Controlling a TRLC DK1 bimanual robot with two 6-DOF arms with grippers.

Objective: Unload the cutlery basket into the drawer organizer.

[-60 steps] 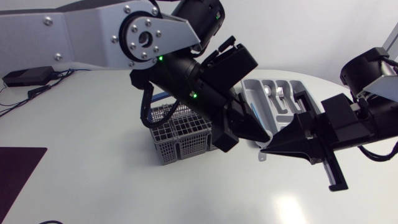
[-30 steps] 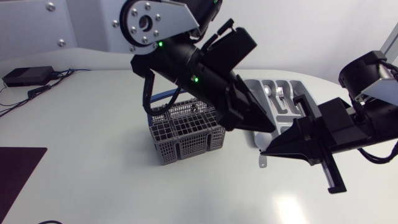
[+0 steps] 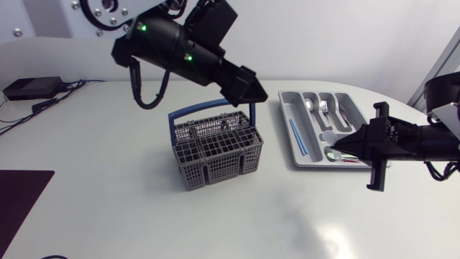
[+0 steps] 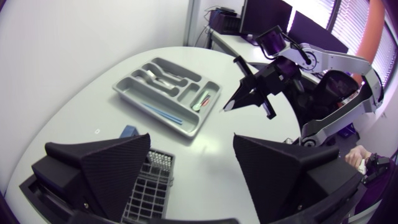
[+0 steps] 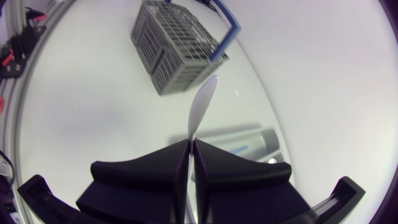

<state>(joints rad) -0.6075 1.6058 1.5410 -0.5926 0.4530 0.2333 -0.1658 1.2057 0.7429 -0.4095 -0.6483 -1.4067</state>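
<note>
The grey cutlery basket (image 3: 215, 147) with a blue handle stands mid-table. To its right lies the grey drawer organizer (image 3: 296, 160), holding metal cutlery (image 3: 323, 108) and a pair of blue sticks (image 3: 297, 137). My left gripper (image 3: 248, 90) hangs open and empty above the basket's far side; its wrist view shows its own gripper (image 4: 191, 149) with the basket (image 4: 146, 186) beneath. My right gripper (image 3: 332, 150) hovers over the organizer's near end, shut on a slim white utensil (image 5: 202, 106) that sticks out ahead of its fingers (image 5: 161, 168) toward the basket (image 5: 177, 43).
A black box with cables (image 3: 32, 88) sits at the far left of the table. A dark mat (image 3: 18, 201) lies at the left edge. Bare tabletop stretches in front of the basket and organizer.
My left gripper opened, let go of the white utensil and pulled up and back to the left. My right gripper kept the utensil and carried it right, over the organizer.
</note>
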